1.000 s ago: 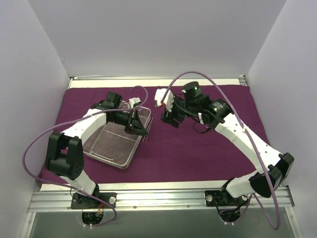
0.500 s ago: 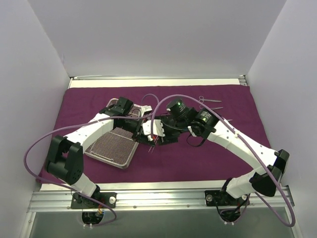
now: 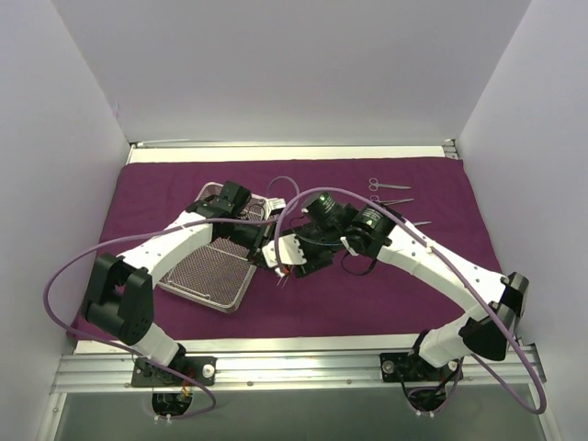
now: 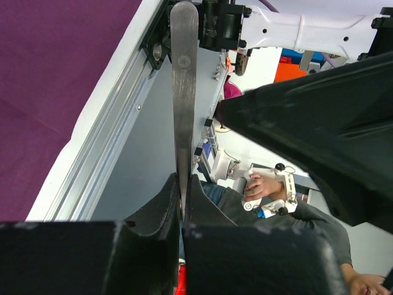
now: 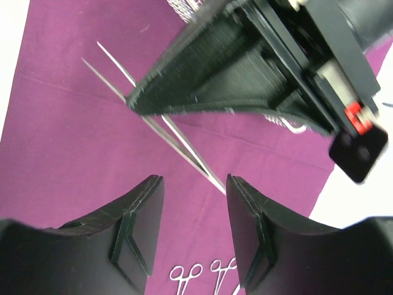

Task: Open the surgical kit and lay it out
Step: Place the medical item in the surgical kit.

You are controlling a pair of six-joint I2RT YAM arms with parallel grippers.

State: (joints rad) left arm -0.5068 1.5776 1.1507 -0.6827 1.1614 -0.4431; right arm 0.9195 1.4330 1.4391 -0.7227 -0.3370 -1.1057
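The dark purple cloth wrap (image 3: 367, 285) lies spread flat over the table. The silver wire-mesh tray (image 3: 197, 271) sits on its left part. My left gripper (image 4: 182, 178) is shut on thin metal tweezers (image 4: 184, 92), held in the air just right of the tray. In the right wrist view the tweezers (image 5: 178, 144) have their joined back end between the fingers of my right gripper (image 5: 193, 179), which is open and not touching them. From above, the left gripper (image 3: 262, 250) and right gripper (image 3: 296, 261) meet near the tray's right edge.
Three ring-handled instruments lie on the cloth at the back right: scissors (image 3: 386, 186), a second pair (image 3: 397, 200) and a third (image 3: 418, 223). Two of them (image 5: 187, 273) show under my right fingers. White walls enclose the table; a metal rail (image 3: 294, 367) runs along the near edge.
My right arm swung from the back centre down and left to the left gripper, its jaws narrowing around the tweezers' joined back end. The left gripper shifted slightly, still holding the tweezers.
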